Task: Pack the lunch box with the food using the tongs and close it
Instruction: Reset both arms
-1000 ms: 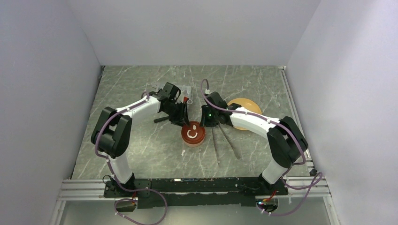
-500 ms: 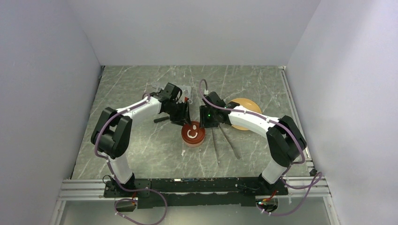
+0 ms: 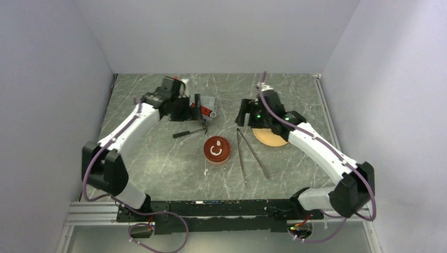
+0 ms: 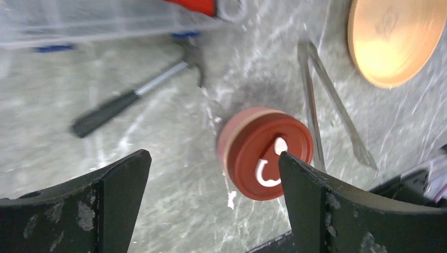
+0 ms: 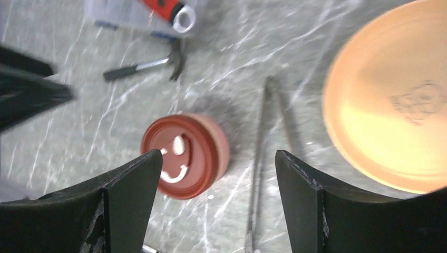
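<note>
The lunch box [image 3: 216,150] stands mid-table with its dark red lid [image 4: 269,155] on; the white curved mark faces up. The food is hidden. The grey tongs [image 3: 250,155] lie flat in a narrow V just right of the box, also in the right wrist view [image 5: 258,174]. My left gripper [image 3: 196,109] hangs open above and behind-left of the box, nothing between its fingers [image 4: 212,154]. My right gripper [image 3: 243,113] is raised behind-right of the box, open and holding nothing [image 5: 219,153].
A yellow plate [image 3: 270,136] lies right of the tongs, its face bare [image 5: 390,105]. A black-handled hammer [image 3: 190,132] lies behind-left of the box. A clear case with a red tool [image 3: 204,105] sits under the left gripper.
Both grippers have let go at the lunch box, opened wide and drawn up and back, left arm to the back left, right arm to the back right. The lidded box stayed put.
</note>
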Motion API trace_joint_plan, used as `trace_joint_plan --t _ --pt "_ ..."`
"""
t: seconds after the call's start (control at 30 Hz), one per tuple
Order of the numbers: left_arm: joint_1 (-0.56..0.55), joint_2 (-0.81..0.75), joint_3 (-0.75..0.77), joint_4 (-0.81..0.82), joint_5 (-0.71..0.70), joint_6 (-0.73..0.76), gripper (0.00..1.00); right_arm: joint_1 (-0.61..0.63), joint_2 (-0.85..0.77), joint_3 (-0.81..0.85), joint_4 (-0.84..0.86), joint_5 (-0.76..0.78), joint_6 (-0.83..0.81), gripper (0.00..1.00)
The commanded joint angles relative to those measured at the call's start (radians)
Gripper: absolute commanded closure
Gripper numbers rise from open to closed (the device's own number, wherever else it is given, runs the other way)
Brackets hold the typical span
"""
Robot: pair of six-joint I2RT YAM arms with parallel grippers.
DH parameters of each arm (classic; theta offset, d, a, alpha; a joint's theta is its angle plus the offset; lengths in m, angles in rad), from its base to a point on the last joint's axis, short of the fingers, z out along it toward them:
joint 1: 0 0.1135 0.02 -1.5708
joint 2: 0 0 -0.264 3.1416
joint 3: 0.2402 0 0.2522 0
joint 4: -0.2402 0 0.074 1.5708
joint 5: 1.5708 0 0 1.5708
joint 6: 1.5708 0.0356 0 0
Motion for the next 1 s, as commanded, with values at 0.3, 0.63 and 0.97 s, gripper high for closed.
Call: trace_joint_plan --t 0.3,0.63,0.97 --pt "0.278 -0.646 -0.305 0.249 -0.309 0.129 0.01 -0.295 -0.498 -0.312 0.195 0.184 -0.224 0.09" --pt "0.278 -0.847 -0.428 0.298 -0.422 0.226 0.01 -0.296 -0.713 -0.49 0.381 0.268 -0.34 0.09" --pt "0.278 -0.829 -0.423 0.283 -0.396 0.211 0.01 -0.296 -0.715 -0.478 0.379 0.265 -0.333 0.09"
